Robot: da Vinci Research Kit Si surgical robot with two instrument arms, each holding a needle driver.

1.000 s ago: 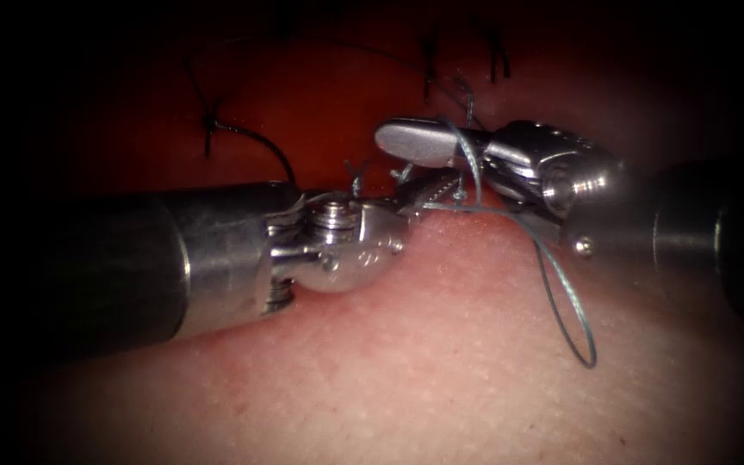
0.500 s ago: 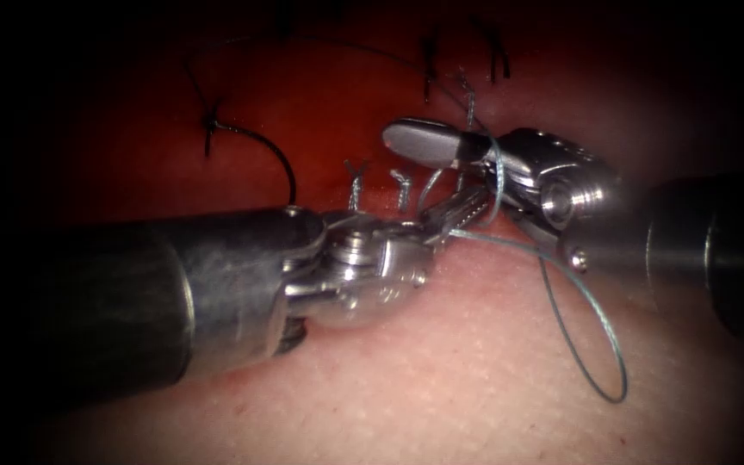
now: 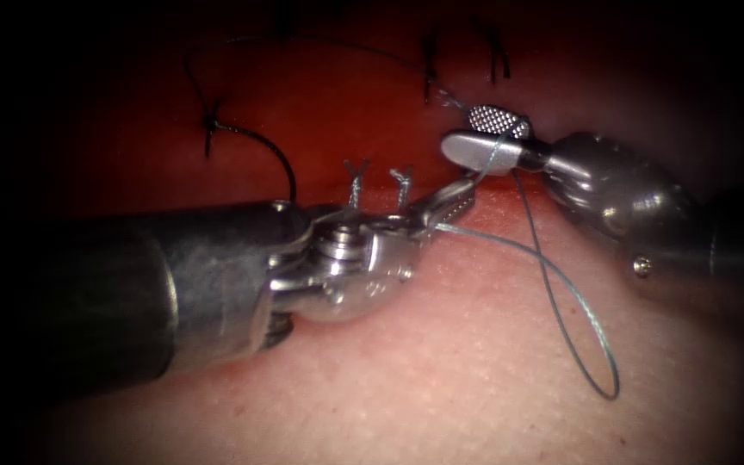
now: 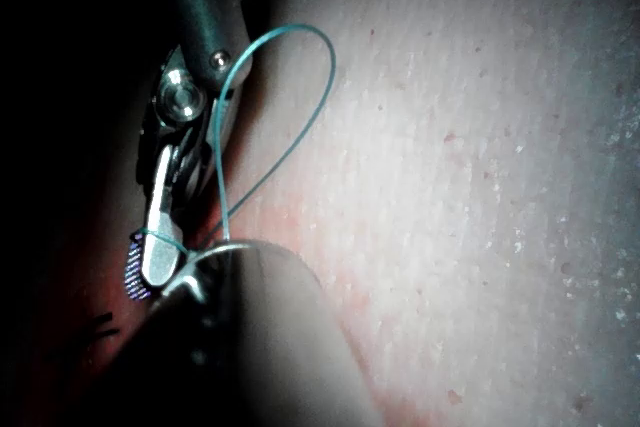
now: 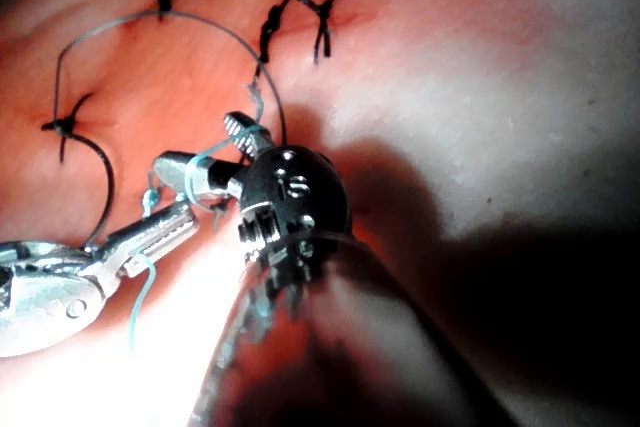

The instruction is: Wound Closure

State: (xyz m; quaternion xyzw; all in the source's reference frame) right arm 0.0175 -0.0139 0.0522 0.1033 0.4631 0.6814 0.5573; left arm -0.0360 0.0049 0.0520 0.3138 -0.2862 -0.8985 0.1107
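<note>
Left tool (image 3: 451, 200): lies nearly flat along the tissue (image 3: 441, 379) from the left, jaws closed on the pale thread (image 3: 561, 297) well back from their tips
Right tool (image 3: 486, 138): slopes in from the right, jaws parted, toothed face up, thread draped across the lower jaw, nothing clamped
Thread: runs from the left tool's jaws out into a long loop lying on the bare tissue to the right
Knot tails (image 3: 378, 182): two short ends stand just behind the left tool's wrist
Dark stitches (image 3: 210, 125): farther back along the cut
Needle: cannot tell where it is
Open room: bare tissue in front of both tools
</note>
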